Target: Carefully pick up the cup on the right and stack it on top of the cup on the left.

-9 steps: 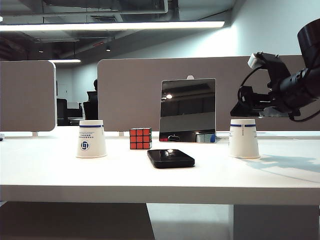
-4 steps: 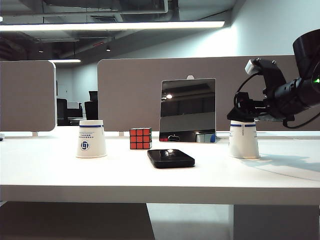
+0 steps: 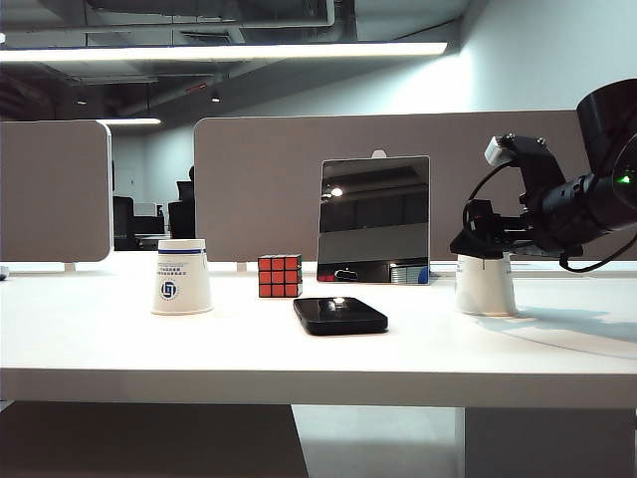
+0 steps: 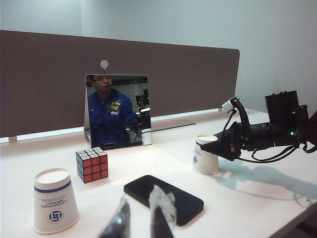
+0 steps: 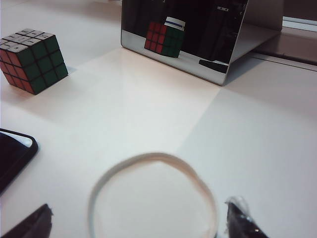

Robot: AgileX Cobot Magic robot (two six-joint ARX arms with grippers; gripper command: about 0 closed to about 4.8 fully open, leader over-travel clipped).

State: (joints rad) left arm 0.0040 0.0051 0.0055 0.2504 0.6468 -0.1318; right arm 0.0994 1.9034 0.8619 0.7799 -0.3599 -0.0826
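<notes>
Broadly, a white table [image 3: 299, 349] carries every item, with a grey partition [image 3: 259, 179] behind it. Right gripper [image 3: 485, 244]: lowered over the upturned right cup [image 3: 486, 287], jaws spread wide, one fingertip [image 5: 241, 218] on each side of the cup's top and neither visibly touching it; the right wrist view shows this straddle, looking straight down on the cup's round base [image 5: 153, 198]. Left gripper [image 4: 141, 220]: raised at the table's near edge, fingers slightly parted and empty, seen only in the left wrist view. Mirror [image 3: 374, 219]: upright, beyond the right gripper; the left wrist view shows a person in blue reflected in it, the right wrist view shows the cube reflected. Left cup [image 3: 182, 277]: upturned, well away from the right gripper, ahead and to the left of the left gripper. Black phone [image 3: 339, 316]: flat, between both grippers. Puzzle cube [image 3: 280, 276]: beside the mirror, behind the phone.
</notes>
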